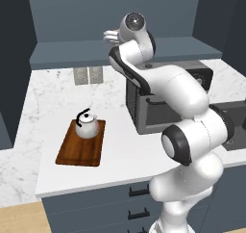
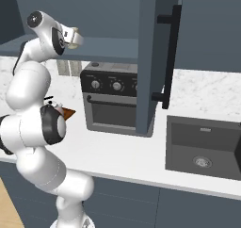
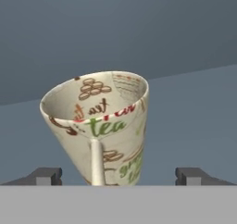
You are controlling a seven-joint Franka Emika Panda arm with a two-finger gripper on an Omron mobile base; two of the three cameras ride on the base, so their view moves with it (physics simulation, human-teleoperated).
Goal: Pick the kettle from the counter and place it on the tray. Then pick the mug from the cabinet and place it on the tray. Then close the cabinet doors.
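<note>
Sitting on the tray [image 1: 77, 152], the kettle [image 1: 87, 126] rests at its far end on the counter [image 1: 48, 97]. Gripper [image 3: 119, 176] is up inside the cabinet [image 1: 120, 15], fingers [image 3: 44, 176] spread wide either side of the mug [image 3: 104, 126], not touching it. Mug stands upright, its handle facing the hand camera, on the cabinet shelf. Cabinet door [image 2: 153, 57] stands open beside the toaster oven [image 2: 110, 100]; sink [image 2: 207, 147] off right.

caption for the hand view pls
Mug between the open gripper fingertips, handle toward the camera, cabinet behind.
</note>
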